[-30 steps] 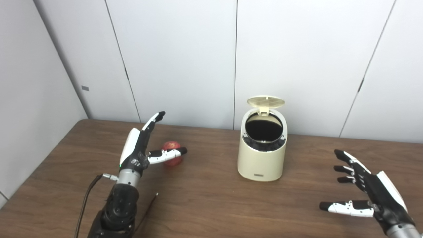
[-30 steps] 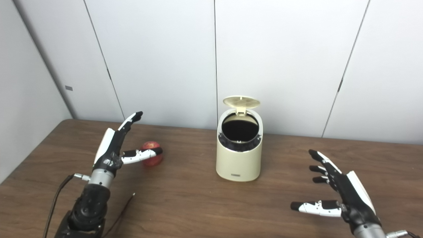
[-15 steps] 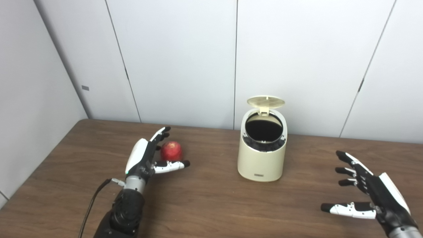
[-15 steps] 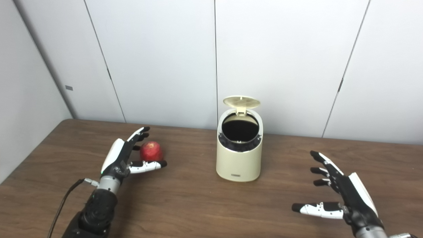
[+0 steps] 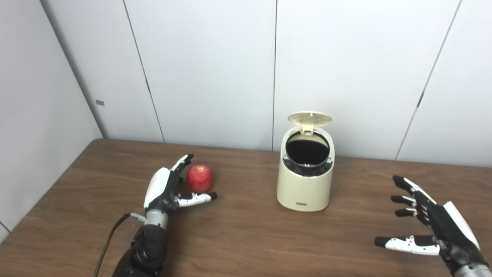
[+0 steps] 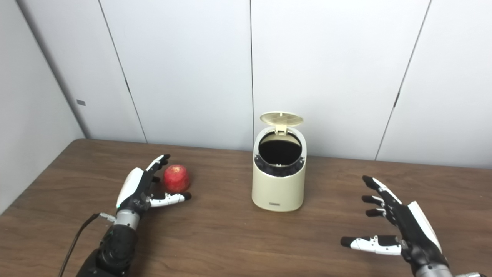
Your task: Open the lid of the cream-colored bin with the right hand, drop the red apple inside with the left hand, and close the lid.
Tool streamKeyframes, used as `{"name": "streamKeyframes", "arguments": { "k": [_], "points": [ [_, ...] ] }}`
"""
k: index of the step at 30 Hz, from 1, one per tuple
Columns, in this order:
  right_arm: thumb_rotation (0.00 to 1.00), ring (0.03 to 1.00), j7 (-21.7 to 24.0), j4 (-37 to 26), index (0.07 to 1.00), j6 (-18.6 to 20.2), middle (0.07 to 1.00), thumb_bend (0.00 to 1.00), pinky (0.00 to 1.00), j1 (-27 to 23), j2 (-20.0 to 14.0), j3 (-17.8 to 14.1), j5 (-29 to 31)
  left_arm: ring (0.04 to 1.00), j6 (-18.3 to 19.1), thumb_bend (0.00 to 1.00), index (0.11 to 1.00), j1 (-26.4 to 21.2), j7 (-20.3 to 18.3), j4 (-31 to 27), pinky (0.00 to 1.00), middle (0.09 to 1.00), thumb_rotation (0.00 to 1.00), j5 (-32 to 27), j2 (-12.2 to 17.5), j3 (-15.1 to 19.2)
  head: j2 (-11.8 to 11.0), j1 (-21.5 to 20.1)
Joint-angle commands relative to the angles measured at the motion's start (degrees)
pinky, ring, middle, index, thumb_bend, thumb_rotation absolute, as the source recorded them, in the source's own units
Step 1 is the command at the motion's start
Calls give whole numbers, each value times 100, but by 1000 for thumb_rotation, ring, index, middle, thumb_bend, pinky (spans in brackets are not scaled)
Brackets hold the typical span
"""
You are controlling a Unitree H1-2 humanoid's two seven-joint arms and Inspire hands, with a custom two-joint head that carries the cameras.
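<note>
I am closing my left hand (image 5: pixel 165 190) beside the red apple (image 5: pixel 200 178), fingers behind it and thumb in front, not yet gripping. The apple is sitting on the wooden table (image 5: pixel 246 238), left of the cream-colored bin (image 5: pixel 305 184). Its lid (image 5: pixel 309 118) is standing open. My right hand (image 5: pixel 438 231) is hovering spread, holding nothing, well right of the bin.

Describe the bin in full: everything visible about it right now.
The bin is small, cream-coloured and smooth, plastic by its look, standing upright on the table near the wall. Its round lid is hinged at the back and stands open. The slanted mouth shows a dark interior with a dark rim. A small label sits low on the front. Neither hand touches it.
</note>
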Motion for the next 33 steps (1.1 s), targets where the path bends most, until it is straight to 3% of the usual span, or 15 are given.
{"name": "streamKeyframes", "arguments": {
  "k": [1,4,7,11,12,13,15,19,24,29,33],
  "points": [
    [31,804,-28,-226,888,-84,914,765,687,-111,-119,-61,42,880,-50,958,928,-201,140,14,734,877,282,94,128,-18,2,3],
    [31,807,-17,-231,887,-76,919,765,692,-120,-106,-57,90,829,35,933,902,-199,254,22,700,835,283,197,104,-58,2,3],
    [22,805,-4,-262,880,-52,919,759,672,-128,-107,-37,113,727,179,898,790,-196,358,8,628,725,291,375,99,-125,18,-7],
    [27,804,-4,-297,879,-11,922,745,683,-125,-109,-17,79,587,267,822,616,-212,472,61,498,568,179,584,123,-246,29,-10],
    [35,805,-7,-299,878,-12,921,741,687,-120,-106,-19,81,559,262,645,540,-215,496,80,475,534,112,614,129,-269,29,-10],
    [38,805,-4,-290,878,-34,920,740,688,-113,-113,-20,89,549,235,585,515,-218,522,109,467,522,89,619,131,-286,29,-10],
    [39,804,-1,-295,879,-25,922,728,676,-105,-124,-14,73,489,204,541,494,-225,548,151,421,489,23,604,137,-312,45,-12],
    [81,803,19,-394,881,150,923,714,654,-87,-125,-14,58,422,223,526,487,-223,559,170,356,468,0,595,147,-367,45,-12],
    [113,804,15,-401,883,136,926,702,643,-76,-138,-15,99,434,277,526,477,-202,664,142,347,482,0,734,187,-458,34,-11],
    [137,804,-6,-315,883,38,926,694,626,-64,-131,23,78,457,21,526,474,-183,975,111,373,489,0,772,136,-460,-23,-108],
    [110,784,-106,-159,872,-188,913,693,602,-67,-92,88,-7,405,-305,526,496,-175,1321,-128,297,449,0,784,11,-438,-109,-269]
  ]
}}
